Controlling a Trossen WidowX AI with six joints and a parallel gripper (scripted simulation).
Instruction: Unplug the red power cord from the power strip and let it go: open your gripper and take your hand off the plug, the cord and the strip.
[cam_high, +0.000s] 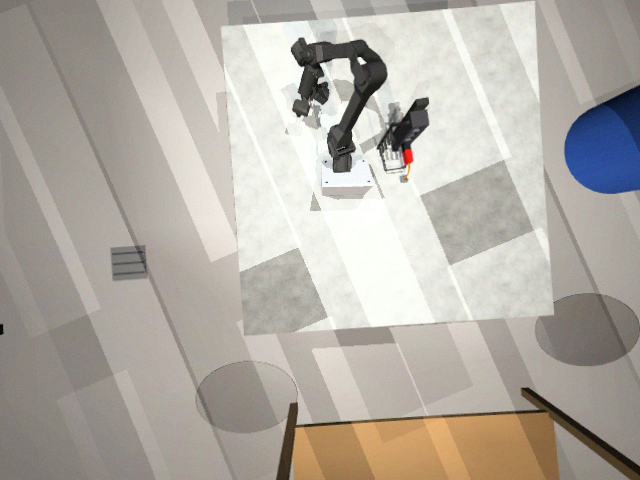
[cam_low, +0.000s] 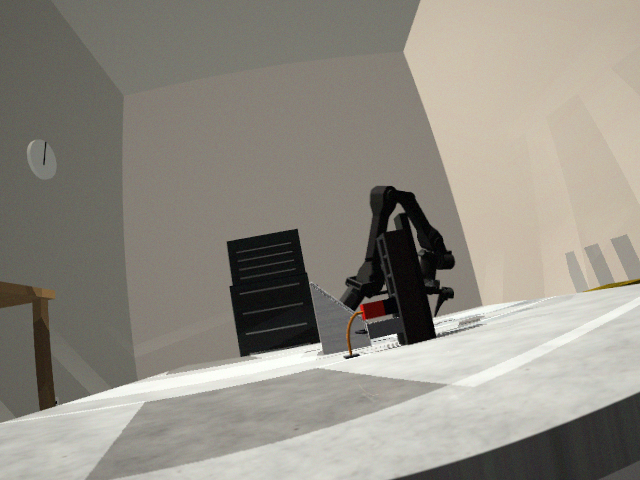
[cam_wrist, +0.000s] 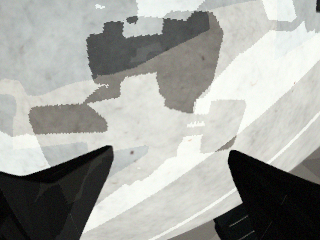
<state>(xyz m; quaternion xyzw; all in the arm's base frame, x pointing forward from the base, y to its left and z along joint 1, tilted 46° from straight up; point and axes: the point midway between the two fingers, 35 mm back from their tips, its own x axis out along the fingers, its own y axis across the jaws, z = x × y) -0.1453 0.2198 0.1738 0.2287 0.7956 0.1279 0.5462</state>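
The tool's dark fingertips frame the wrist view, spread wide and holding nothing. The tool (cam_high: 305, 105) hangs over the tabletop (cam_high: 485, 279), well apart from the red plug (cam_high: 409, 156), which sits seated in the upright power strip (cam_high: 410, 124) across the arm's base (cam_high: 345, 178), long axis horizontal.

Showing matt, mottled stone-like counter (cam_high: 465, 279); matt black plastic-looking power strip (cam_low: 405, 289); smooth red plug (cam_low: 378, 308); wooden table (cam_low: 36, 310) at left.
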